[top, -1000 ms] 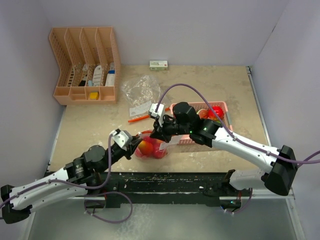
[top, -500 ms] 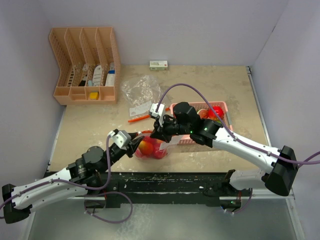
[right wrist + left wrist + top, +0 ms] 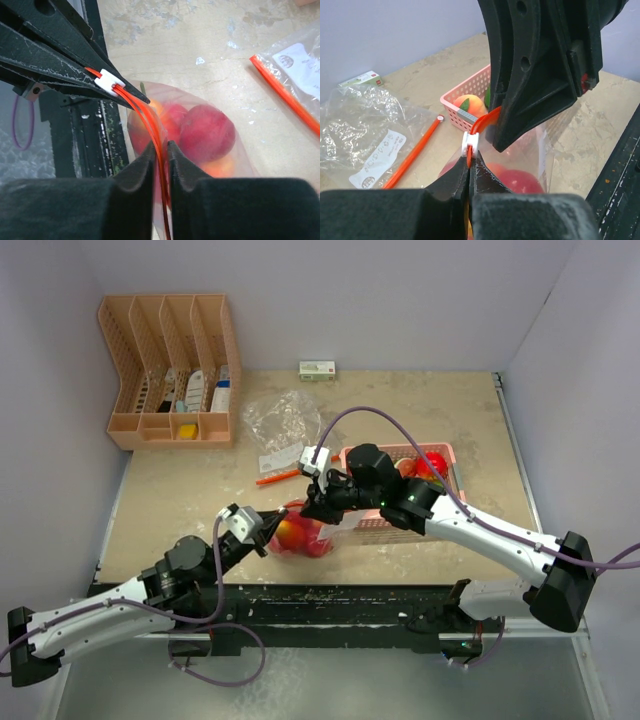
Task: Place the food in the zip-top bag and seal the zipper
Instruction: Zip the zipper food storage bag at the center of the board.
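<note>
Judging the zip-top bag (image 3: pixel 300 537) limp and slippery, sagging under the food (image 3: pixel 207 132) by the near edge of the tabletop (image 3: pixel 180 500), I had the left gripper (image 3: pixel 469 165) clamped on the white slider (image 3: pixel 470 143) and the right gripper (image 3: pixel 161 150) opening around the orange zipper (image 3: pixel 154 131), its only stiff hold.

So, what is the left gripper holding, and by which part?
The left gripper holds the zip-top bag by its orange zipper strip. The left fingers pinch it at the white slider, and the right fingers are opening around it just beside that.
</note>
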`<action>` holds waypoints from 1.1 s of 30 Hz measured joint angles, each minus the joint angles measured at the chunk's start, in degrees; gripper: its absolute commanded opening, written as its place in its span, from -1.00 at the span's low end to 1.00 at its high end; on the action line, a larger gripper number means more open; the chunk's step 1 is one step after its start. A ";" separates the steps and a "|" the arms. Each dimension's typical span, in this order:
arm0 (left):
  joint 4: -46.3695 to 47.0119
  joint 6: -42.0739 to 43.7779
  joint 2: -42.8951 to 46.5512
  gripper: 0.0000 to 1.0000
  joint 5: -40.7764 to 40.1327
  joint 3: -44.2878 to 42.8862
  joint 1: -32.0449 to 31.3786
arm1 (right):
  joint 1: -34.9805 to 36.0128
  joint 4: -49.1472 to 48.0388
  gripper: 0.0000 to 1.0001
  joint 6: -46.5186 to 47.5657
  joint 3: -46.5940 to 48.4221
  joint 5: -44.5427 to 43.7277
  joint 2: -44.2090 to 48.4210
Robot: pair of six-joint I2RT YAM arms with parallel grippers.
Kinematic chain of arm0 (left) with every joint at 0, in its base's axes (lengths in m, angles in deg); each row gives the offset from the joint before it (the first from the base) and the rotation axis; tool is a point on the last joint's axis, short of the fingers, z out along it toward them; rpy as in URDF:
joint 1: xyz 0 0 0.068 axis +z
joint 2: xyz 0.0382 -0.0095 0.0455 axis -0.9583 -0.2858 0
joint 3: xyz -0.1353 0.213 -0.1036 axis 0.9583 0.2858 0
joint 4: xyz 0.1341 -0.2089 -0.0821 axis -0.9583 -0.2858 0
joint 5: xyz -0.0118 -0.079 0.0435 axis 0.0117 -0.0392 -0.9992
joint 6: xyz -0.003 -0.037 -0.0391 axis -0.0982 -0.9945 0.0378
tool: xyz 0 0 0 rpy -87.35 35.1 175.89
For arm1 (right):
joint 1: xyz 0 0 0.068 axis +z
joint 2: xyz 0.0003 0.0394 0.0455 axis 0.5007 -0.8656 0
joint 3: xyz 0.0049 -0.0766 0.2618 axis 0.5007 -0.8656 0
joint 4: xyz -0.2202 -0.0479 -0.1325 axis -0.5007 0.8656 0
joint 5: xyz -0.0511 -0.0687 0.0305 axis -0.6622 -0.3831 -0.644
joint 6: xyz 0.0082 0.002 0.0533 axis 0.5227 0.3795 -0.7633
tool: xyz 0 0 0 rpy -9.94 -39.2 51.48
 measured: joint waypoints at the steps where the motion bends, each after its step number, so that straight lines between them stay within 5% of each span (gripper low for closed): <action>1: -0.04 0.22 0.50 -1.00 0.15 0.20 0.00 | 0.00 0.00 -0.27 -0.11 0.02 -0.02 0.00; 6: -1.29 0.94 2.25 -1.00 0.15 0.46 0.00 | 0.00 3.32 0.39 -0.15 1.84 0.09 0.00; 15: -4.57 0.96 5.81 -1.00 1.88 0.31 0.00 | 0.00 6.45 0.46 3.26 6.91 3.43 4.39; 28: -8.07 -0.26 -1.16 -1.00 10.29 -5.42 0.00 | 0.00 1.07 0.06 8.44 10.97 21.73 -5.68; 33: -8.57 -0.52 -2.12 -1.00 10.78 -5.68 0.02 | 0.00 1.86 -0.44 9.81 10.97 25.70 -6.58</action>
